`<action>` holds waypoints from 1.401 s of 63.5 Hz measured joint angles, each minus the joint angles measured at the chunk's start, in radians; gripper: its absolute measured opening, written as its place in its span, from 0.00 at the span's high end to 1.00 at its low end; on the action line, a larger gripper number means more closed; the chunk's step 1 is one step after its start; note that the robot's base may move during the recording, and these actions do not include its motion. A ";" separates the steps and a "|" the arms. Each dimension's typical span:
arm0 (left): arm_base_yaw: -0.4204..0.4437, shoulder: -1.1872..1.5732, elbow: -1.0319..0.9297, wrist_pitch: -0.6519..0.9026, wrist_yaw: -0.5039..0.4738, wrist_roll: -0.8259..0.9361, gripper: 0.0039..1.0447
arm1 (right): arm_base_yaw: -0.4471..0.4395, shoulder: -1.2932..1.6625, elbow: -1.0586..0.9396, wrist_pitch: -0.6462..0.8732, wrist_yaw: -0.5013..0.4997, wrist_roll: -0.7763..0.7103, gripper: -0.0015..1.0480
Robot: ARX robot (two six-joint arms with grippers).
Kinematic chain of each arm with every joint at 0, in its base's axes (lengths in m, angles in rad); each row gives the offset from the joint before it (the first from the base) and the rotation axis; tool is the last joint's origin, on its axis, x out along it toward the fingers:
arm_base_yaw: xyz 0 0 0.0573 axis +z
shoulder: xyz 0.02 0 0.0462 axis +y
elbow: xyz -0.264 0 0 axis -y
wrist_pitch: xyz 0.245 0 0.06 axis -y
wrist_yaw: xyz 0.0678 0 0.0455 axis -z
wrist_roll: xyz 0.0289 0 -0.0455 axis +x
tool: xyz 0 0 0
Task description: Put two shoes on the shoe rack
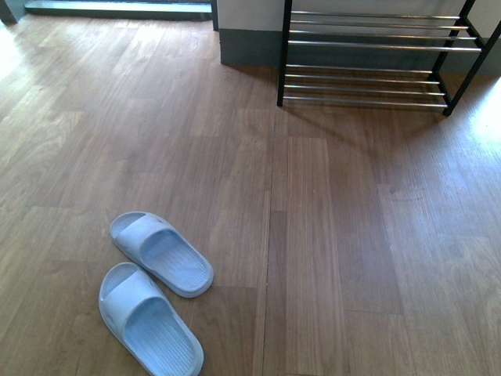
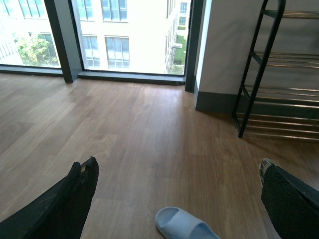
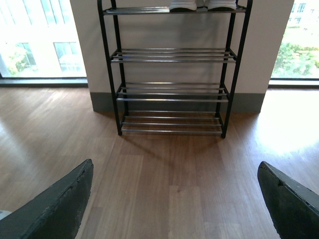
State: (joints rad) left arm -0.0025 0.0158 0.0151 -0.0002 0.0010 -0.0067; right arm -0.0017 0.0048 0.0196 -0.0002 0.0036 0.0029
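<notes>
Both light blue slides (image 1: 160,253) lie on the floor (image 1: 352,235), well apart from the shoe rack (image 1: 368,45), neither yet placed, as left fingers (image 2: 79,189) and right fingers (image 3: 70,199) hang spread, empty.

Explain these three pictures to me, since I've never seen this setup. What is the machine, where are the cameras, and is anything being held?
This is a two-armed robot, and each picture comes from one of its own cameras. The front view looks out from its body. Two blue slides lie side by side on the wood floor, and the rack stands further off. No arm shows there.

The other two cameras sit on the wrists. The dark shapes in the lower corners are the fingers. The left gripper is open and empty, with one of the slides on the floor near it. The right gripper is also open and empty, and faces the rack. White-soled shoes sit on its top tier, mostly cut off.
</notes>
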 joint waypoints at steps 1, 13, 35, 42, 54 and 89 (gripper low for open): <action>0.000 0.000 0.000 0.000 0.000 0.000 0.09 | 0.000 0.000 0.000 0.000 0.000 0.000 0.09; 0.000 0.000 0.000 0.000 -0.005 0.000 0.09 | 0.000 0.002 0.000 0.000 -0.011 0.000 0.09; 0.000 0.000 0.000 0.000 -0.003 0.000 0.09 | 0.048 0.316 0.034 0.076 -0.264 -0.072 0.09; 0.000 0.000 0.000 0.000 -0.003 0.000 0.09 | 0.182 0.628 0.071 0.262 -0.213 -0.101 0.09; 0.000 0.000 0.000 0.000 -0.003 0.000 0.09 | 0.338 1.241 0.183 0.659 -0.150 -0.109 0.09; 0.000 0.000 0.000 0.000 -0.003 0.000 0.09 | 0.435 2.439 0.898 0.821 -0.100 -0.063 0.09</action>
State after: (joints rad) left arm -0.0025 0.0158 0.0151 -0.0002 -0.0025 -0.0071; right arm 0.4332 2.4439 0.9176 0.8207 -0.0959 -0.0601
